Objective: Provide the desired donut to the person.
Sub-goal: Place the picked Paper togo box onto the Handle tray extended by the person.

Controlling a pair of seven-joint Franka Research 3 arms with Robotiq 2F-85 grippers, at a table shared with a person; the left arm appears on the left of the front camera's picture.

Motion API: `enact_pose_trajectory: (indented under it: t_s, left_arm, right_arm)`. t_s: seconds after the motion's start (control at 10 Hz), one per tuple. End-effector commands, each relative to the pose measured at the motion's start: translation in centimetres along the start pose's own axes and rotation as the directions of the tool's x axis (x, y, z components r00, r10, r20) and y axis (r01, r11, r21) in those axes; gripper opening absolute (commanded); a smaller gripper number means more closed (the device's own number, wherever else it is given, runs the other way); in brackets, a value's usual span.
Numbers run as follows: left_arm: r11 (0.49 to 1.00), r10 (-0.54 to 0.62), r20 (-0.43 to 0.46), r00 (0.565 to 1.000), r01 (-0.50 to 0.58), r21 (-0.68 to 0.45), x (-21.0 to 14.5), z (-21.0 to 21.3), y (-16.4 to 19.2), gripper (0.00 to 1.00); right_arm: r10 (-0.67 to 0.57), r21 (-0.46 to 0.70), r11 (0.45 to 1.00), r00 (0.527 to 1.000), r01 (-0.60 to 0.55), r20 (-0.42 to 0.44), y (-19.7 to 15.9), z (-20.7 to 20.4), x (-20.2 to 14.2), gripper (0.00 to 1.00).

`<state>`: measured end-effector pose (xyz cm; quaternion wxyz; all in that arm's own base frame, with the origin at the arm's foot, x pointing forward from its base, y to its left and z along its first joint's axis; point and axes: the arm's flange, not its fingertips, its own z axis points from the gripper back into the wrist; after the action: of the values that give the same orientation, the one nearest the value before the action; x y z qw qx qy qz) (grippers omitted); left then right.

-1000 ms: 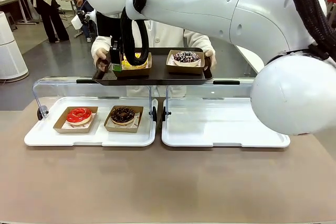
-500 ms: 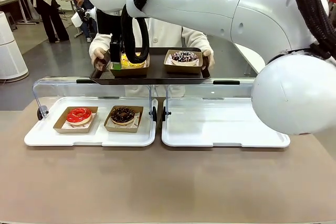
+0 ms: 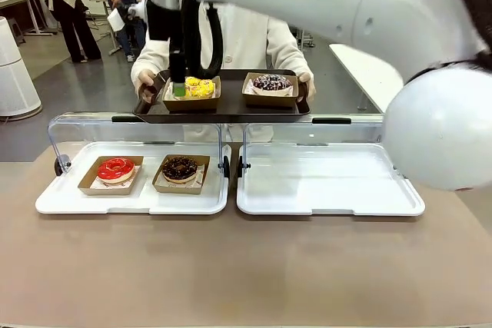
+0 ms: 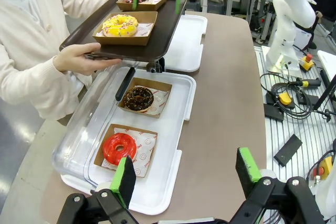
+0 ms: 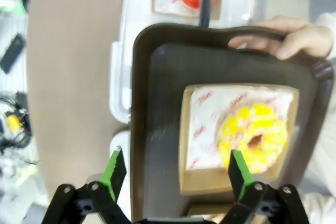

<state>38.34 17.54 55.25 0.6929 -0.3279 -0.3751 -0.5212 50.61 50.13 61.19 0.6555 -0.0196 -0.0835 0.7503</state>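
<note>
Standing at the far side of the table, the person in a cream cardigan holds a dark tray level with both hands, above the clear lids of the display trays. On it sit two cardboard boats: a yellow sprinkled donut toward the robot's left and a chocolate sprinkled donut toward its right. The right gripper hangs over the tray just beside the yellow donut, fingers spread wide and gripping nothing (its wrist view looks straight down on the donut ahead of the right-hand green pad). The left gripper hovers above the near table edge, likewise spread and empty. In the white tray below rest a red glazed donut and a chocolate donut, each in its own boat.
</note>
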Motion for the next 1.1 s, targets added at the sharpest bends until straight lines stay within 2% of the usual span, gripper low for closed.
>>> enact_pose_trajectory:
  t_s: [0.0,0.2,0.3,0.4,0.6,0.8,1.0]
  left_arm:
    - [1.0,-0.011,0.006,1.0,0.011,-0.001,0.0,0.1,-0.1,1.0]
    - [1.0,-0.011,0.006,1.0,0.011,-0.001,0.0,0.1,-0.1,1.0]
    - [1.0,-0.011,0.006,1.0,0.011,-0.001,0.0,0.1,-0.1,1.0]
    - [1.0,-0.011,0.006,1.0,0.011,-0.001,0.0,0.1,-0.1,1.0]
    - [1.0,-0.011,0.006,1.0,0.011,-0.001,0.0,0.1,-0.1,1.0]
    - [1.0,-0.011,0.006,1.0,0.011,-0.001,0.0,0.1,-0.1,1.0]
    - [1.0,-0.011,0.006,1.0,0.011,-0.001,0.0,0.1,-0.1,1.0]
  right_arm:
    - [0.027,0.044,0.999,0.998,-0.024,-0.054,3.8,6.5,-7.0,1.0]
    - [0.035,0.053,0.998,0.988,-0.027,-0.153,9.0,9.6,-15.5,1.0]
    - [0.049,0.063,0.997,0.986,-0.039,-0.161,11.4,9.9,-19.4,1.0]
    - [0.055,0.071,0.996,0.988,-0.045,-0.143,13.7,9.4,-23.1,1.0]
    - [0.059,0.083,0.995,0.995,-0.051,-0.087,17.5,7.1,-27.8,1.0]
    - [0.059,0.043,0.997,0.998,-0.057,-0.038,20.5,4.4,-32.2,1.0]
    - [-0.034,-0.009,0.999,0.999,0.034,-0.003,21.7,4.2,-36.3,1.0]
